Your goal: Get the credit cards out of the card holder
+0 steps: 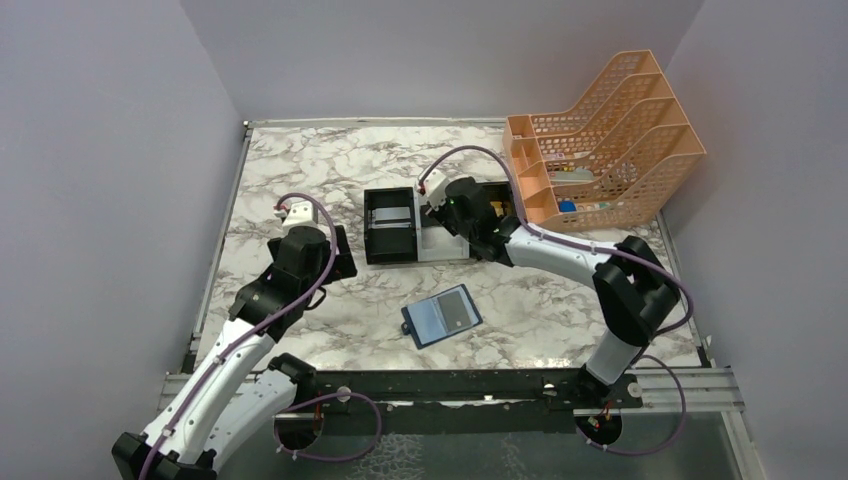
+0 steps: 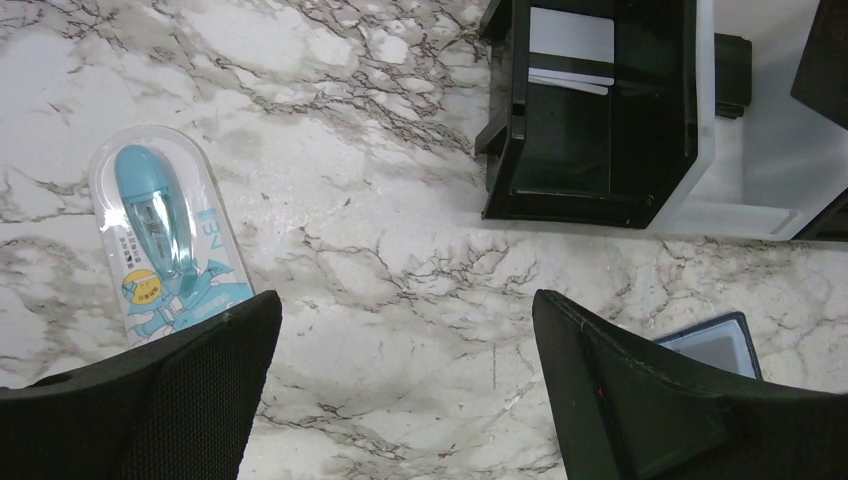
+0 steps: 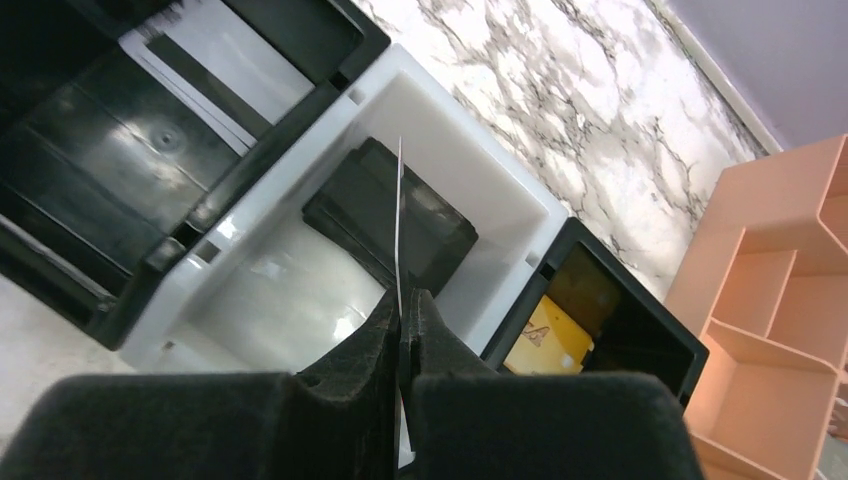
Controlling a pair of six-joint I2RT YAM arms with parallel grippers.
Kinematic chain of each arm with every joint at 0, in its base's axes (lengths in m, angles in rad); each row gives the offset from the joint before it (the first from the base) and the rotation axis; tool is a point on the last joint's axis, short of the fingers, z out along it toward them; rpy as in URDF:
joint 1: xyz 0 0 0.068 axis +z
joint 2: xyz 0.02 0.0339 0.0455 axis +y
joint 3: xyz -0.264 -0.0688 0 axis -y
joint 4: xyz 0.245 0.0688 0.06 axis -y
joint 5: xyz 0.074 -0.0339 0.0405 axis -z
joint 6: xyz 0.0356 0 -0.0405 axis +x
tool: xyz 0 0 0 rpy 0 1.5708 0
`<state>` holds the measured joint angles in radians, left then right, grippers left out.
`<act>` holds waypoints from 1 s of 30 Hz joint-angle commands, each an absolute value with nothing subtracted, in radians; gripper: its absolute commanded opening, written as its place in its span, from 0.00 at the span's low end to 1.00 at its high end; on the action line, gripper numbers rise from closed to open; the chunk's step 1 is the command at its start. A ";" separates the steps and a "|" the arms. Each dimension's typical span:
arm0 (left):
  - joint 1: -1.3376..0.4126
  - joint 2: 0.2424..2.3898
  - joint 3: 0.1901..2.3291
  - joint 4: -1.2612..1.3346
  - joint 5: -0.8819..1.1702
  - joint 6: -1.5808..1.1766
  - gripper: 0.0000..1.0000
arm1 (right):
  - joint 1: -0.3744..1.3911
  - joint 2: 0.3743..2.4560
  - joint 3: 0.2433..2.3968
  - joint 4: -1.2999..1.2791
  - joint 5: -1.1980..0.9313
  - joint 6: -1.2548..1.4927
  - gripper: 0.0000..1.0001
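One card holder (image 1: pixel 441 316) lying open near the bench's front edge, one credit card (image 3: pixel 399 200) pinched edge-on in the right hand (image 3: pixel 402 305) over one white tray (image 3: pixel 480 170), visible only from right wrist, left hand (image 2: pixel 405 315) gaping wide, one blue blister pack (image 2: pixel 165 235) only from left wrist.

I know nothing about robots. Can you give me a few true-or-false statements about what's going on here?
1. The right gripper pinches a thin card. True.
2. The left gripper holds the card holder. False: it is open and empty, and the card holder lies apart on the table.
3. The card is held over the white tray. True.
4. The blue packet lies in the black tray. False: it lies on the table, beside that tray.
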<state>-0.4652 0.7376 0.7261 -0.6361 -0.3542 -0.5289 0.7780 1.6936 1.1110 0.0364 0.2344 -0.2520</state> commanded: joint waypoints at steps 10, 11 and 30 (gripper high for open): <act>-0.457 0.767 0.737 -0.623 -0.369 -0.490 0.99 | 0.781 1.882 1.200 0.118 0.304 -0.607 0.01; -0.457 0.774 0.739 -0.623 -0.365 -0.488 0.99 | 0.780 1.898 1.210 0.125 0.309 -0.626 0.01; -0.451 0.761 0.735 -0.626 -0.381 -0.486 0.99 | 0.768 2.009 1.230 0.232 0.260 -0.869 0.02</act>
<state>-0.4576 0.7795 0.7261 -0.6361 -0.3706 -0.4984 0.7769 1.9972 1.2091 0.1848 0.3058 -0.8261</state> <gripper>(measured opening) 0.991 0.020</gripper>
